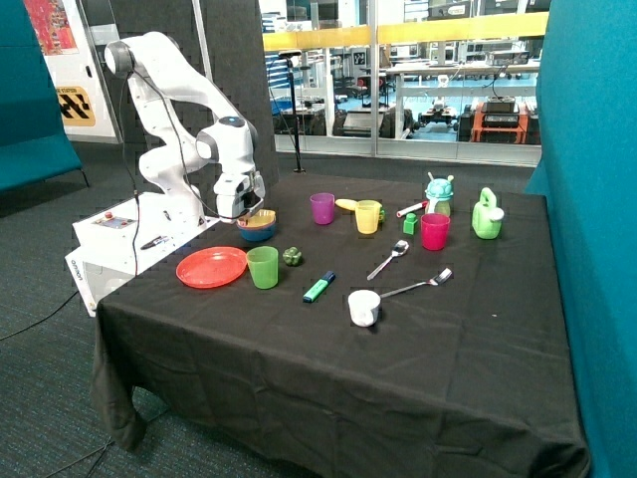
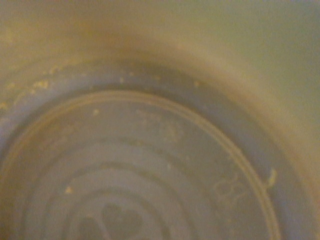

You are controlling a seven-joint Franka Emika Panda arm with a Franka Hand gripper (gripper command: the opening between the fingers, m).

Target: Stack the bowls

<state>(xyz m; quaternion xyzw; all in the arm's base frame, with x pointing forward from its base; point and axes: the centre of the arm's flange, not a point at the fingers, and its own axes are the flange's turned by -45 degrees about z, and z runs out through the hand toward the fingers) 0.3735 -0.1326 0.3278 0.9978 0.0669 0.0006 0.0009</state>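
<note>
Black cloth covers the table (image 1: 299,378); nearest the camera on it are a small white cup (image 1: 364,307), a metal spoon, a metal fork and a green marker pen (image 1: 318,287); further back stand a green plastic cup (image 1: 263,267) and a flat red-orange plastic plate (image 1: 211,267); behind these the gripper (image 1: 242,209) sits right down on the stacked bowls (image 1: 257,225), a yellow shallow plastic bowl nested in a blue one; purple bowl not made out; jaw state: cannot tell; wrist view filled by the yellow bowl's inside (image 2: 160,150), ringed base. Judgement: stack at least partly built. Risk: if the rim catches a finger on lift-off, the top bowl may tilt or drag the stack toward the plate. Writing: embossed marks on the bowl floor, illegible; yellow wall sign far behind, unreadable.
</note>
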